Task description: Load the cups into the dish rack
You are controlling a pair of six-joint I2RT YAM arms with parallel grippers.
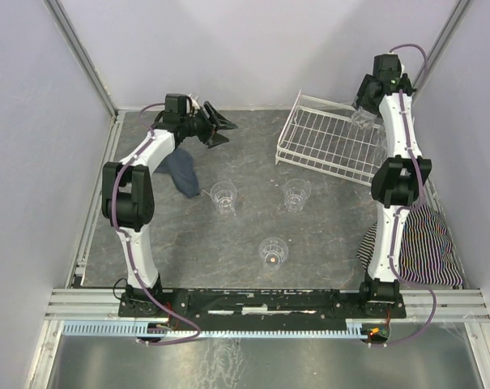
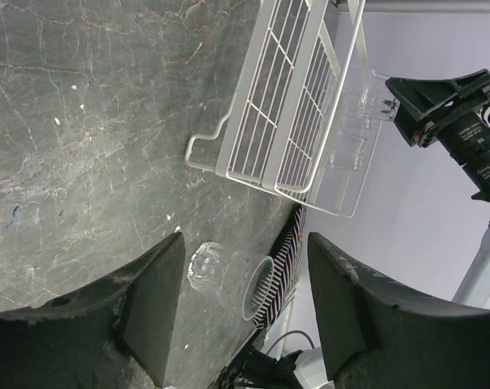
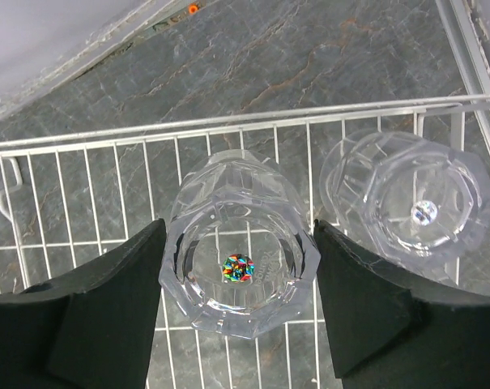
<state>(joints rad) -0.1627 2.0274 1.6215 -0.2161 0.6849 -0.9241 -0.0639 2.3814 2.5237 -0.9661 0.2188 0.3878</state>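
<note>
The right wrist view showed the right jaws clamped on a cup [image 3: 240, 275] over the dish rack [image 3: 91, 215], with a second cup [image 3: 411, 203] in the rack just beside it. Only the top view took in all three loose cups [image 1: 223, 197] [image 1: 296, 194] [image 1: 274, 252], the left jaws open and empty just left of centre, the grey marbled worktop [image 1: 253, 158] and the pale walls.

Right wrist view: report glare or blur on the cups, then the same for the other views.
Right wrist: sharp, a rainbow glint at the base of the centre cup, a white one in the neighbour cup. Left wrist: the upright cup stands out against the striped cloth. Top external: even light, the table cups faint.
</note>
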